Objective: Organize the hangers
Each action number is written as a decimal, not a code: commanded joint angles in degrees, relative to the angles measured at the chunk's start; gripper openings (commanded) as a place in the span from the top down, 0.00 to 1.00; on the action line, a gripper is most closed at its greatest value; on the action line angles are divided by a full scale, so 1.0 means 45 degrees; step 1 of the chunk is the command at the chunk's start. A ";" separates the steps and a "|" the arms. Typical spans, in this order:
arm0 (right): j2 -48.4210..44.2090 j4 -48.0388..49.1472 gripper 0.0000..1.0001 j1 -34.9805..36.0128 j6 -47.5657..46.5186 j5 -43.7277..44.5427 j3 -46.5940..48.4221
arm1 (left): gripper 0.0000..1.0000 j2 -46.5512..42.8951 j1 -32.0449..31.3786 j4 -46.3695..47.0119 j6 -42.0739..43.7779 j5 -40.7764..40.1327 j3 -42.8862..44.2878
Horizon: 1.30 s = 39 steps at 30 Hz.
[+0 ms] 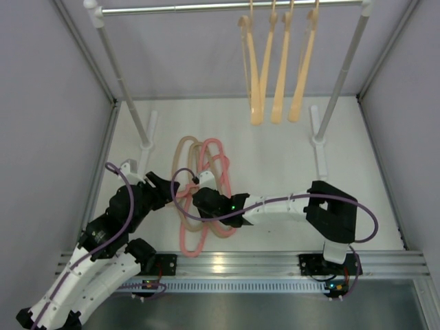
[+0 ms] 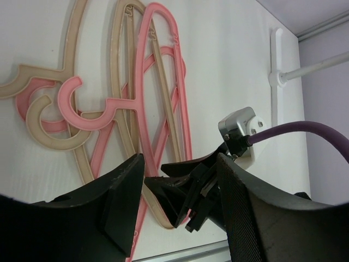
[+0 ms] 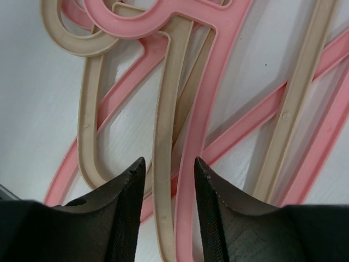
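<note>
— From above: where, against the grippers?
— Flat on the table (image 1: 275,172), a heap of hangers (image 1: 203,165), directly beneath the right gripper (image 1: 198,199). Just beside the heap's left edge, the left gripper (image 1: 172,189).
— Anything elsewhere?
— Four peach hangers (image 1: 280,75), thin, hooked side by side on the rail (image 1: 206,8) toward its right end. Well apart from both grippers.
— And from the left wrist?
— Two pink hangers (image 2: 90,123) and two beige hangers (image 2: 54,144), slim plastic. Hooks interlaced at the left, bodies overlapping. The left fingers (image 2: 122,202) spread moderately wide, nothing between them, hovering high beside the heap's left edge. Right gripper visible just beyond the gap.
— From the right wrist?
— Jaws fairly narrow, straddling one beige bar (image 3: 165,142) and one pink bar (image 3: 196,136) lying side by side. Pinched or merely bracketed: cannot tell.
</note>
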 commanded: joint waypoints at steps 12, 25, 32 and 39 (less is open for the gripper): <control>0.0899 0.0384 0.60 -0.0185 -0.0075 0.0865 0.0933 | 0.39 -0.0379 -0.0015 -0.0297 0.0319 -0.0072 0.0002; 0.1212 0.0735 0.60 -0.0556 0.0120 0.0904 0.0679 | 0.39 -0.0360 -0.0015 -0.0278 0.0280 0.0065 -0.0292; 0.1134 0.0989 0.61 -0.0771 0.0198 0.0865 0.0405 | 0.39 -0.0340 -0.0015 -0.0278 0.0280 0.0124 -0.0409; 0.1134 0.1204 0.64 -0.0830 0.0296 0.0767 0.0288 | 0.39 -0.0399 -0.0015 -0.0297 0.0299 0.0163 -0.0448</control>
